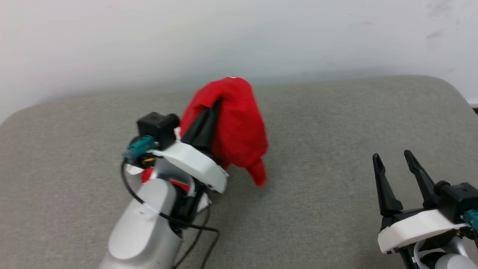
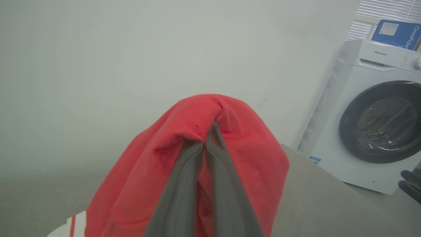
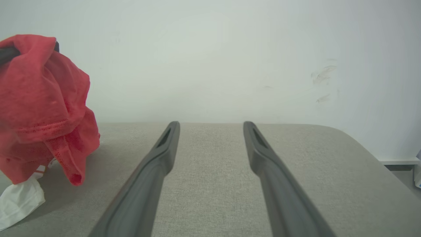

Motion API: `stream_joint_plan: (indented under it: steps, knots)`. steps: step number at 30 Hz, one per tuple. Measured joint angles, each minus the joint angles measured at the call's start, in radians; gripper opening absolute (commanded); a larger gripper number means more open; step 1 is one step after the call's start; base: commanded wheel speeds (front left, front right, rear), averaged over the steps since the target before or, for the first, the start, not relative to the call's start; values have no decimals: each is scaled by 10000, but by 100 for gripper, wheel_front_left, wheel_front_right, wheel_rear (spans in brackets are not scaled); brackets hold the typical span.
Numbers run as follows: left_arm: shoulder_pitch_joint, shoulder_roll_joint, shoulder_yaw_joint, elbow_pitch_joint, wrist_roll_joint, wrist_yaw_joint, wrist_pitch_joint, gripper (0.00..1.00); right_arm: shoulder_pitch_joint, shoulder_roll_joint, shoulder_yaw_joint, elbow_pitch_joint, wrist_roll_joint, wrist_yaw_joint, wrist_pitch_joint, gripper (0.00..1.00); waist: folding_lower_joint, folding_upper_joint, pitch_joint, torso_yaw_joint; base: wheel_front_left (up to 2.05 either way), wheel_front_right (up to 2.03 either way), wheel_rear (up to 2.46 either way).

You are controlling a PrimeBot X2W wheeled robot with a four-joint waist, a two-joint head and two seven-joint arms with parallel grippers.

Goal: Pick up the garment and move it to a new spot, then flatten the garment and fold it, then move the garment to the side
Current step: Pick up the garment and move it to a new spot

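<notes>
Red garment (image 1: 242,127) pinched by left hand (image 1: 216,106), tips buried | right hand (image 1: 391,156) wide, empty

This looks like a laundry room, or a test room set up as one. A white front-loading Hisense washing machine (image 2: 371,125) stands by a plain white wall (image 1: 239,37), with a blue box (image 2: 396,33) on top and window blinds (image 2: 361,24) behind. Beside it is a table (image 1: 336,123) covered in grey fabric.

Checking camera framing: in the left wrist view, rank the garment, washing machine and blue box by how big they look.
1. garment, largest, as it is nearest the camera
2. washing machine
3. blue box
</notes>
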Motion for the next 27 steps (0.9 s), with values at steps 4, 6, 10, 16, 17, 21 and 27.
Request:
stream_joint_plan:
  steps: [4,6,10,16,17,21,27]
  knots:
    - [219,-466,-608,-487,-73,-29,270,0,-2,-4,-13,-121,54,0,29,100,0,1,277,-487,0,0,0]
    - [450,-579,-922,-535,-81,-58,431,0,-12,-4,-31,-176,63,0,13,100,1,1,535,-624,0,0,0]
    - [1040,-535,-1388,-178,86,21,796,0,-189,-2,2,-226,167,0,-73,100,1,0,1129,-821,0,0,0]
    - [1650,-194,-1918,702,249,-102,1104,0,-546,0,128,-107,291,0,-322,100,3,0,2042,-961,0,0,0]
    - [1662,-199,-2021,755,297,-132,1093,4,-588,0,125,-71,276,0,-339,100,3,0,2114,-948,0,0,0]
    - [1665,-232,-2224,800,410,-201,757,100,-626,2,136,121,251,2,-403,100,4,0,2051,-799,0,0,0]
    - [1696,-257,-2230,372,775,119,-153,100,-473,0,102,284,119,0,-311,100,3,0,1330,-484,0,0,0]
